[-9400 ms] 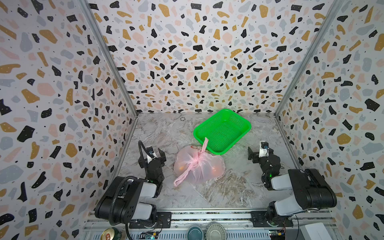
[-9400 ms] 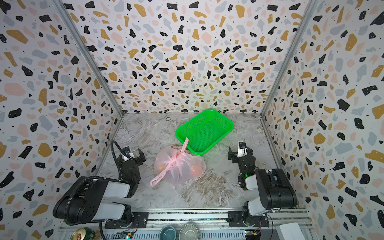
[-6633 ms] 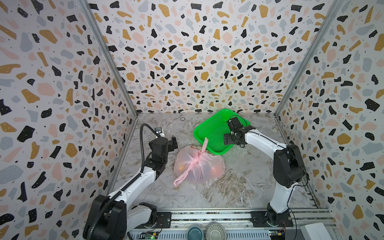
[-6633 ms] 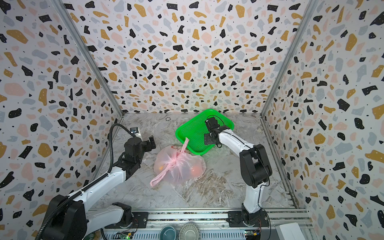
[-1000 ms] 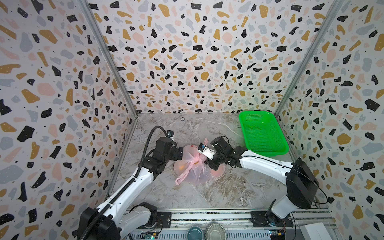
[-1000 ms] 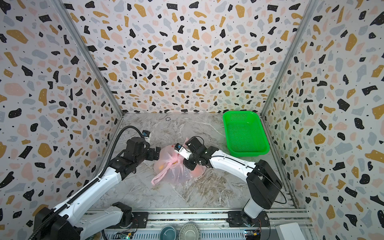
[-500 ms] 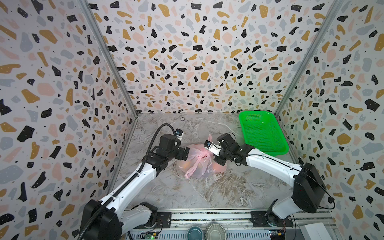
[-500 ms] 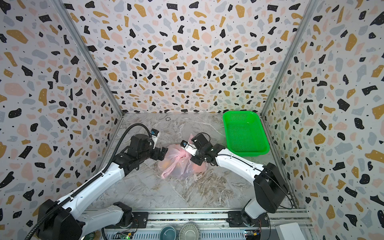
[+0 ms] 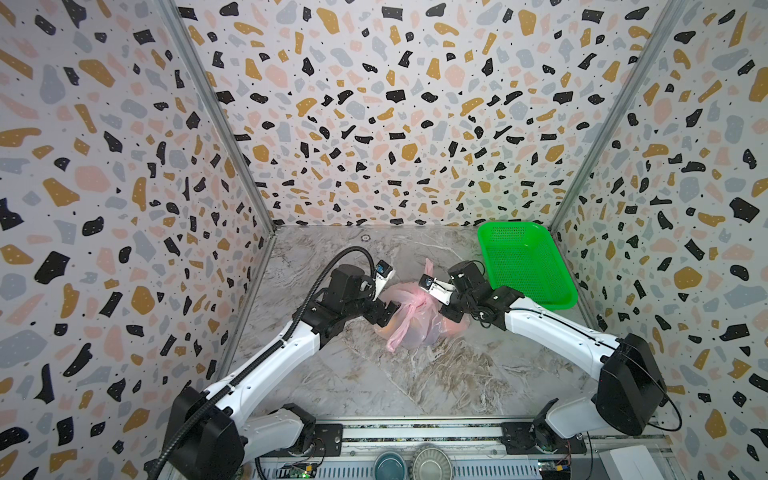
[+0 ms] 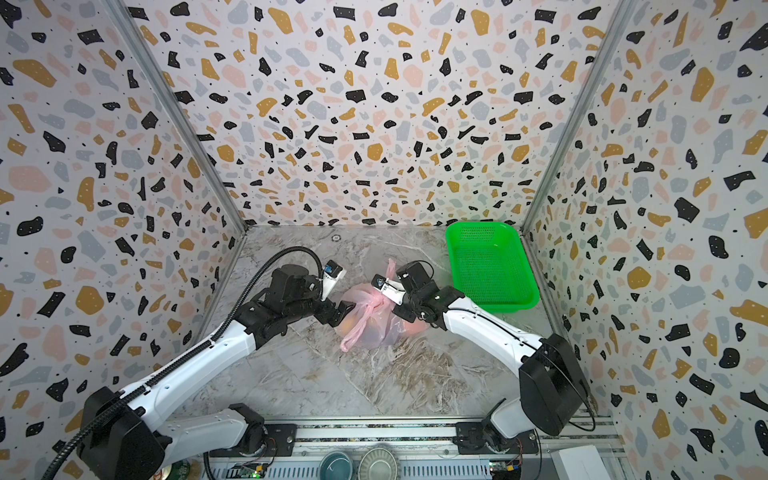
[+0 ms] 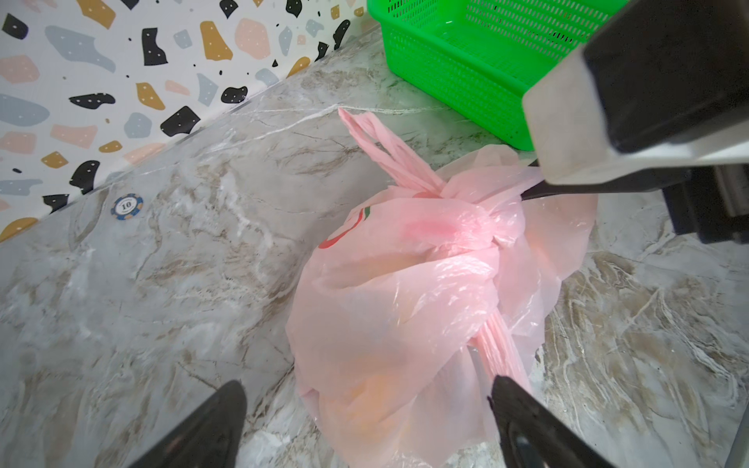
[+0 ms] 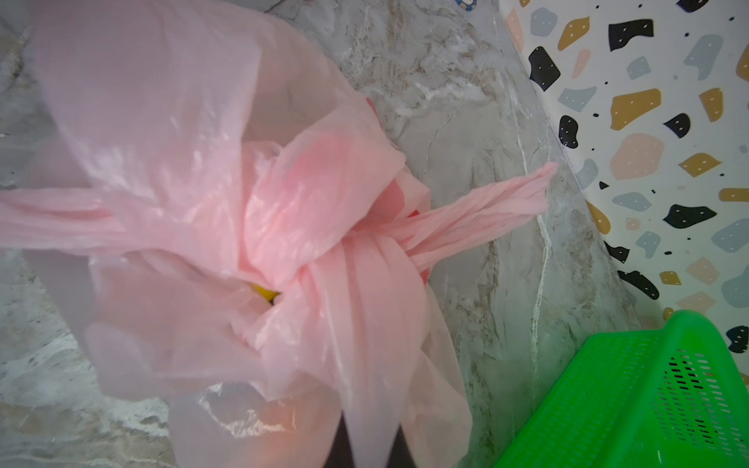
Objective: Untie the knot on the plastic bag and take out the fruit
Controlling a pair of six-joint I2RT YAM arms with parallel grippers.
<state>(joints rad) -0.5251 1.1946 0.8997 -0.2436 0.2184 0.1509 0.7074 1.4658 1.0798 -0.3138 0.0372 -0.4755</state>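
Reaching in from both sides, your grippers now meet at the bag (image 9: 415, 328); nine seconds back both arms sat folded at the front. The basket (image 9: 523, 266) has gone from mid-table to the back right corner, well apart from the bag. The bag itself has slid a little to the right on the table (image 9: 415, 386).

Your left gripper (image 11: 364, 421) has closed in since half a second ago. Its jaws stand wide apart, straddling the bag's near side. Your right gripper (image 12: 368, 445) is clamped on a strip of the bag that runs out of the knot (image 12: 324, 251), which is tied. That arm's camera (image 11: 648, 81) blocks part of your left wrist view.

The fruit (image 10: 412, 328) shows orange through the plastic, inside the bag. A chip (image 11: 127, 206) near the wall (image 11: 121, 60) reads "10". The bag's red print cannot be read.
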